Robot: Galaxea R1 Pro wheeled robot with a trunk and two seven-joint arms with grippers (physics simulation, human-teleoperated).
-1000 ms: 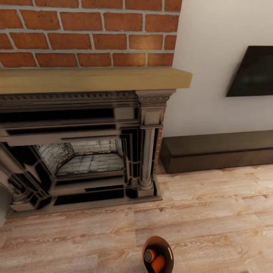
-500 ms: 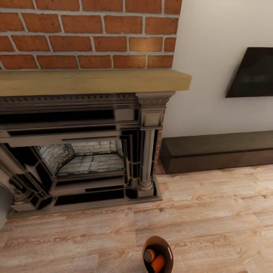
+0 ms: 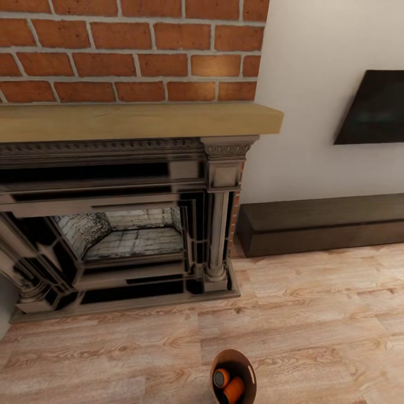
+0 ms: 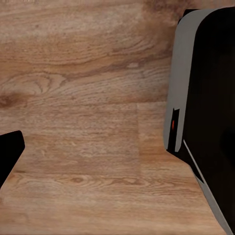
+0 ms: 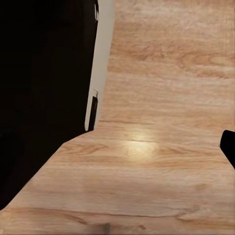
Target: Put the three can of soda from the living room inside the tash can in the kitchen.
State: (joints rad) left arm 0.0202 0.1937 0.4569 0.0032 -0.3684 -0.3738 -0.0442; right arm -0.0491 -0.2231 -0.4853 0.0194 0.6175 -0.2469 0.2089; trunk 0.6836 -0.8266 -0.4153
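From the head camera I see the bin (image 3: 234,375) at the 6 o'clock edge of the view, standing on the plank floor (image 3: 314,314), its brown inside open to me. Two orange cans (image 3: 228,384) lie in it, touching: one (image 3: 221,377) shows its grey top toward me, the other (image 3: 235,390) sits just at its 4 o'clock, cut off by the frame edge. I cannot spot a blue can.

At 9 to 12 o'clock stands the fireplace (image 3: 129,224), dark carved surround with a pale wood mantel (image 3: 140,119) and red brick (image 3: 129,45) above it. At 3 o'clock a black TV (image 3: 373,106) hangs on the white wall, and a long low dark cabinet (image 3: 320,221) runs along the floor below it, touching the fireplace's side.

My left wrist camera looks at floor planks (image 4: 88,98), with a dark, grey-edged body of the robot (image 4: 205,112) at one side and a black corner (image 4: 9,152) at the other. The right wrist camera gives me the same sort of thing: planks (image 5: 161,122) and a dark body (image 5: 44,88).

I cannot tell whether either hand's fingers are spread or closed; neither pair shows clearly.
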